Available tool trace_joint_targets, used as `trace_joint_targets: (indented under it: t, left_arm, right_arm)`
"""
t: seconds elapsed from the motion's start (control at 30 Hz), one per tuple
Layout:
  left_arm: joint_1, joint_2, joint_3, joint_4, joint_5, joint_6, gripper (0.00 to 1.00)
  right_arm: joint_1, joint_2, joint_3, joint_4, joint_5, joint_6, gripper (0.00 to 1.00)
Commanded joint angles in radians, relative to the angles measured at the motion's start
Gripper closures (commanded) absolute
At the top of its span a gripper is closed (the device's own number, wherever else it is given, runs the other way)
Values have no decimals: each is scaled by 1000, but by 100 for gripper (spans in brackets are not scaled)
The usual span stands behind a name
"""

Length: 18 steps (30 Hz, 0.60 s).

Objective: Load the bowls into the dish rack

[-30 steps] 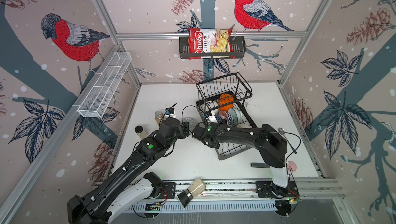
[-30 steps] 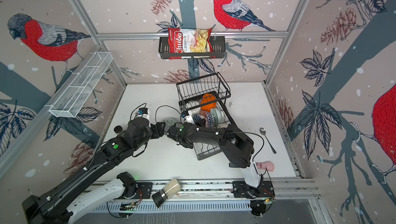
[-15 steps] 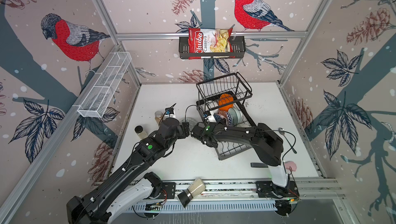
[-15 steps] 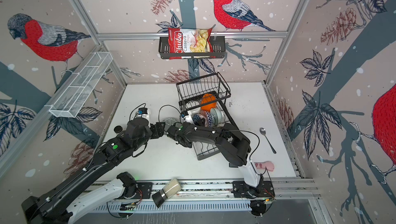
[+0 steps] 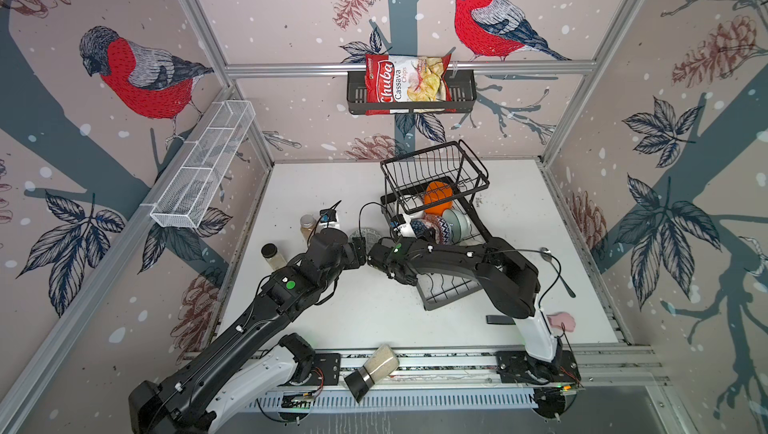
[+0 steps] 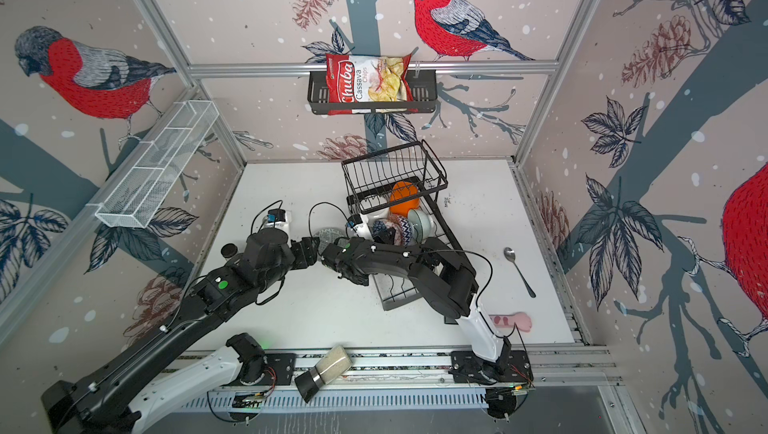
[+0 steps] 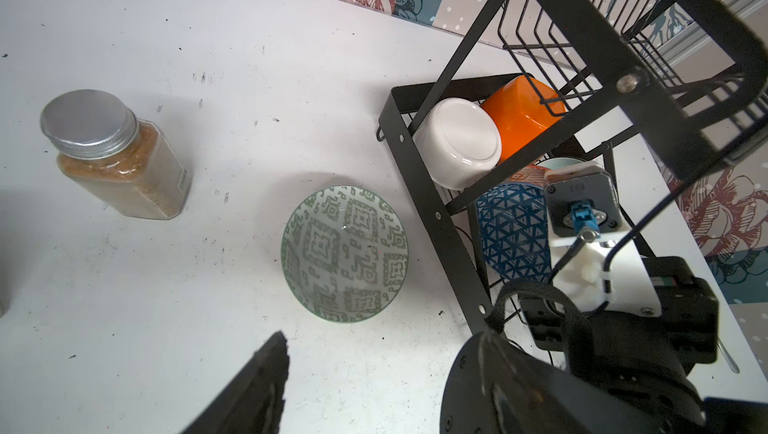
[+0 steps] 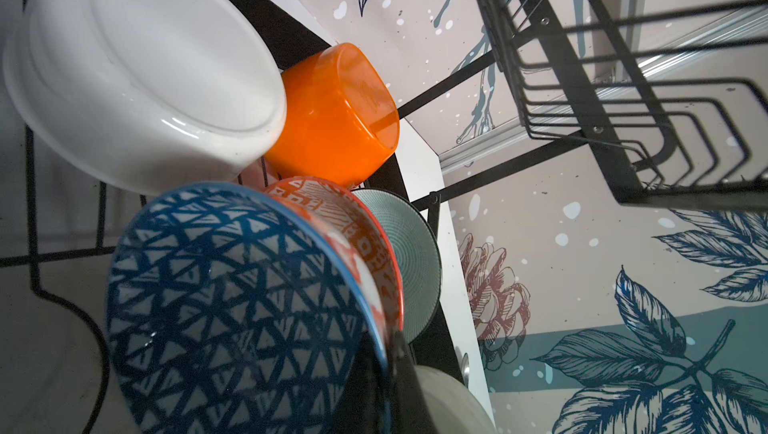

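Right tool (image 8: 388,353), arm stretched forward, pinches blue bowl (image 8: 232,307) in dish rack (image 7: 439,220); left tool (image 5: 360,247) hangs wide.

**Laboratory robot test booth dressed as a kitchen corner.** The space was a small cell framed by aluminium bars (image 5: 291,70). Its walls were flat panels printed with birds (image 5: 141,74), branches and pinecones, not the walls of a lived-in room. A left arm (image 5: 286,286) and a right arm (image 5: 457,261) stood bolted to a slotted metal rail (image 5: 449,363) along the front edge of a white table (image 5: 374,315), with a loose cable (image 5: 360,220) in plain sight. The kitchen goods served as props: a dish rack (image 5: 419,152) with bowls (image 5: 438,197), one of them a blue bowl (image 7: 513,236), spice jars (image 7: 116,157), a spoon (image 5: 545,251), a chips bag (image 5: 407,80) in a wall basket (image 5: 463,91), and a mesh shelf (image 5: 203,166).
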Motion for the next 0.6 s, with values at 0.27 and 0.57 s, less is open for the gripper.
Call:
trace_joint_targets:
  t: [0.27, 0.57]
  left_arm:
    - [1, -1, -9, 18, 13, 4, 27]
    - [1, 0, -19, 22, 13, 3, 28]
  right_arm:
    - [5, 8, 8, 71, -15, -38, 100]
    - [14, 21, 7, 135, -64, -78, 100]
